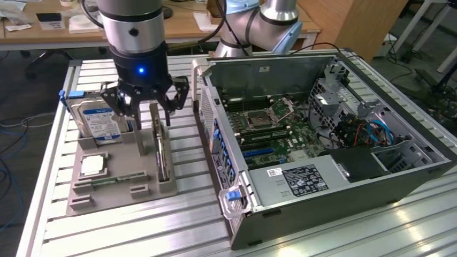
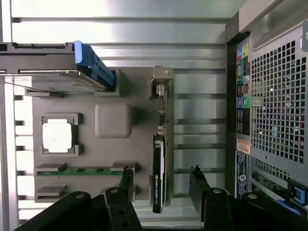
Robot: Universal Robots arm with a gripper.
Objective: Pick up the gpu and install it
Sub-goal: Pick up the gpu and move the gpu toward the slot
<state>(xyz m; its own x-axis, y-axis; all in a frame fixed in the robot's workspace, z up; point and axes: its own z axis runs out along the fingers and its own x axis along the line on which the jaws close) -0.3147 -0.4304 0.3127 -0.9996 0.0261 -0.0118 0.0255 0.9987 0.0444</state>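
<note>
Slotted aluminium table [image 1: 143, 225] carries the whole job, with office desks behind it. On it lie a grey fixture tray [image 2: 113, 120] and, past the gripper toward the exterior view's right, an open computer case [image 1: 321, 176].

The gripper [image 1: 151, 115] hangs low over the tray with its jaws spread wide and nothing in them. The gpu [image 2: 161, 144] stands on edge in its tray slot directly beneath, and one finger sits on each side of the thin card. In the wrist view a gap shows between each fingertip and the card, so I judge it straddled, not gripped.

By that reading the task has barely begun. The approach looks made, but the card is neither clamped nor lifted, and the whole installation is left.

The tray holds four parts:
- the gpu under the gripper, in the slot nearest the case
- a hard drive [image 1: 100, 124] with a blue-white label, upright in a slot just beside the gripper on the exterior view's left
- a small square silver chip [image 2: 57, 134] flat in its own recess, on the hard-drive side of the gripper
- a green memory stick [image 2: 82, 170] lying in a long holder toward the front of the tray in the exterior view

The case lies with its side off. Its motherboard [image 1: 268, 126] is exposed, with a silver-grey power supply [image 1: 303, 179] and blue cables [image 1: 371, 134] inside. I see no card of the gpu's kind fitted there.
</note>
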